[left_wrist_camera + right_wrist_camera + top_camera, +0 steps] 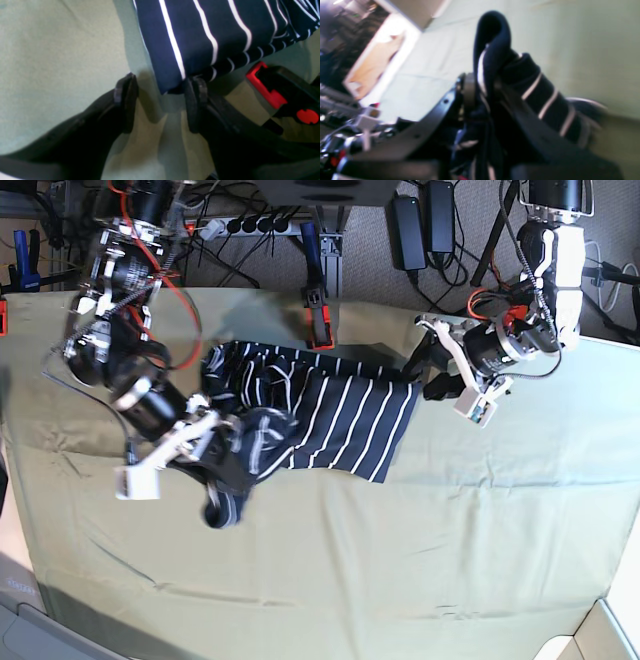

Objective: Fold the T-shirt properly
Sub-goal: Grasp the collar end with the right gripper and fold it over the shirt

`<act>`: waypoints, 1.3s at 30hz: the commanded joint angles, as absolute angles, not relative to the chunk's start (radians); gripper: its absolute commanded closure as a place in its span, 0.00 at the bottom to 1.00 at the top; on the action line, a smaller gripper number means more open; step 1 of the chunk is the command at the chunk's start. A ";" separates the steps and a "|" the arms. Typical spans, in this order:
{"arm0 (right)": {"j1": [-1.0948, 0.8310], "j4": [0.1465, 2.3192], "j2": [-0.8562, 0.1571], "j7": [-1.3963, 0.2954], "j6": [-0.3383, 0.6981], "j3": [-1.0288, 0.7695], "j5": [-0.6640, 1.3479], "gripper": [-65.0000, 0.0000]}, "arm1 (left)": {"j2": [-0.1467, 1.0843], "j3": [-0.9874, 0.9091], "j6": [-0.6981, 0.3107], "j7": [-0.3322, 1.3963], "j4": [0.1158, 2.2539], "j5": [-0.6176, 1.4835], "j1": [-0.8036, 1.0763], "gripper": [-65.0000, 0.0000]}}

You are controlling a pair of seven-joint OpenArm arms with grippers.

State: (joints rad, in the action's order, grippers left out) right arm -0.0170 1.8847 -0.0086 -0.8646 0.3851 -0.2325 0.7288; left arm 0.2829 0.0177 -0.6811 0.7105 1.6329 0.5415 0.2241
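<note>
A: Any readable text, labels, brands or numbers in the three views?
B: None. Wrist views are blurred. Base view is too small for print on the arms or the gear at 12 o'clock.
A: Signs, stickers?
B: Nothing legible.

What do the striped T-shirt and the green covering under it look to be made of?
T-shirt: soft, thin knit fabric, matte navy with white stripes; it drapes and bunches limply where the right gripper pinches it. Green covering: woven cloth, matte olive, probably cotton-like; shallow creases and wrinkles show across it. The exact fibre of either cannot be told.
</note>
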 commanded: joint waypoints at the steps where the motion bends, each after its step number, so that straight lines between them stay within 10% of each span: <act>1: 0.008 1.904 0.009 -0.837 0.393 -0.210 0.739 1.00 | 0.290 0.014 -0.698 0.690 1.646 0.556 0.215 0.49; 14: 0.039 1.811 0.117 -0.743 0.393 0.111 0.466 1.00 | 0.291 0.014 -0.698 0.684 1.646 0.567 0.213 0.49; 18: 0.044 1.720 0.117 -0.662 0.393 0.176 0.396 0.45 | 0.291 0.014 -0.698 0.684 1.646 0.595 0.213 0.49; 20: 0.050 1.701 0.117 -0.639 0.393 0.186 0.389 0.33 | 0.291 0.010 -0.698 0.684 1.647 0.611 0.213 0.49; 31: 0.197 1.874 0.113 -0.670 0.393 0.140 0.257 0.35 | 0.300 -0.161 -0.698 0.778 1.648 0.737 0.215 0.49; 33: 0.234 1.853 0.104 -0.670 0.389 0.100 0.174 0.51 | 0.300 -0.165 -0.698 0.806 1.648 0.761 0.222 0.54; 36: 0.288 1.789 0.062 -0.670 0.389 0.039 0.133 1.00 | 0.299 -0.162 -0.698 0.813 1.648 0.786 0.238 0.67; 39: 0.326 1.693 0.012 -0.660 0.389 -0.012 0.130 1.00 | 0.299 -0.162 -0.698 0.813 1.648 0.789 0.249 0.74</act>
